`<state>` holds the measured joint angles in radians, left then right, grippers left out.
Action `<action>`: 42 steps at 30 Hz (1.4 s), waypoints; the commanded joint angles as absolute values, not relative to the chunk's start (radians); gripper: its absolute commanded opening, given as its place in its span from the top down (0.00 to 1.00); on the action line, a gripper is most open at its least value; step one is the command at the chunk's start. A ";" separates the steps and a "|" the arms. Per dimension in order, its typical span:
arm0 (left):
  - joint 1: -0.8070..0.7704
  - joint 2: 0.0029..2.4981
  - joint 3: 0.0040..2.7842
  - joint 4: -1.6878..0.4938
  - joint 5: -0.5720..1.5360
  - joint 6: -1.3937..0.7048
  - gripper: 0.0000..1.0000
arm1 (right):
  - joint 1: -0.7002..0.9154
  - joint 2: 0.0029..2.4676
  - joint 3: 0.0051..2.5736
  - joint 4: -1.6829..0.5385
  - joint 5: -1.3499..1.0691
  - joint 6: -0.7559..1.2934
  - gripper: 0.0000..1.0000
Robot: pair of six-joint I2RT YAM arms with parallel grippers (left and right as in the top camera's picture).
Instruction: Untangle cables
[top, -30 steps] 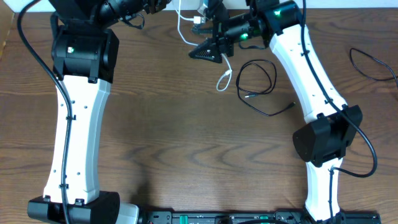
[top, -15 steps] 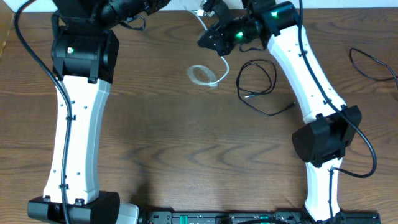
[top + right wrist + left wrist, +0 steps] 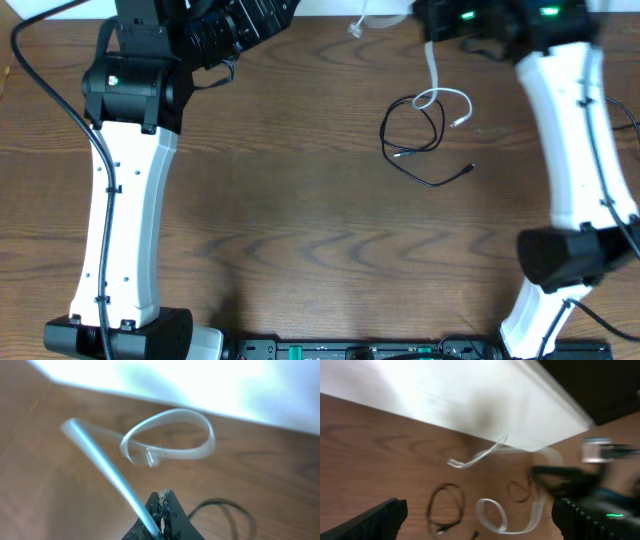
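Observation:
The white cable (image 3: 434,82) hangs from my right gripper (image 3: 432,32) at the table's far edge. Its lower loop lies over the black cable (image 3: 412,128), which rests in loose loops on the wood. In the right wrist view the gripper (image 3: 161,505) is shut on the white cable (image 3: 100,457), which loops ahead of the jaws, with the black cable (image 3: 227,507) below. My left gripper (image 3: 268,14) stands open at the far edge, a little left of centre; its wrist view (image 3: 487,520) shows nothing between the fingers (image 3: 385,520), and the white cable (image 3: 492,515) and black cable (image 3: 445,507) lie beyond them.
A white ledge (image 3: 445,400) runs along the table's far edge. A loose white end (image 3: 362,24) shows near it. The right arm's thick black wire (image 3: 628,118) curves at the right edge. The arm bases (image 3: 330,350) stand along the front edge.
The left gripper opened and let go of the white cable. The right gripper shut on it and swung right, carrying it over the black cable.

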<state>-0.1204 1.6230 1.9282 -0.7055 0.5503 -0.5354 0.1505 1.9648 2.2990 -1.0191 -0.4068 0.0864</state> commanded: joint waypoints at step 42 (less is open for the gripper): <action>-0.118 1.614 1.932 -0.774 0.477 -0.419 0.03 | -0.681 2.185 2.302 -1.061 -0.404 -0.010 0.23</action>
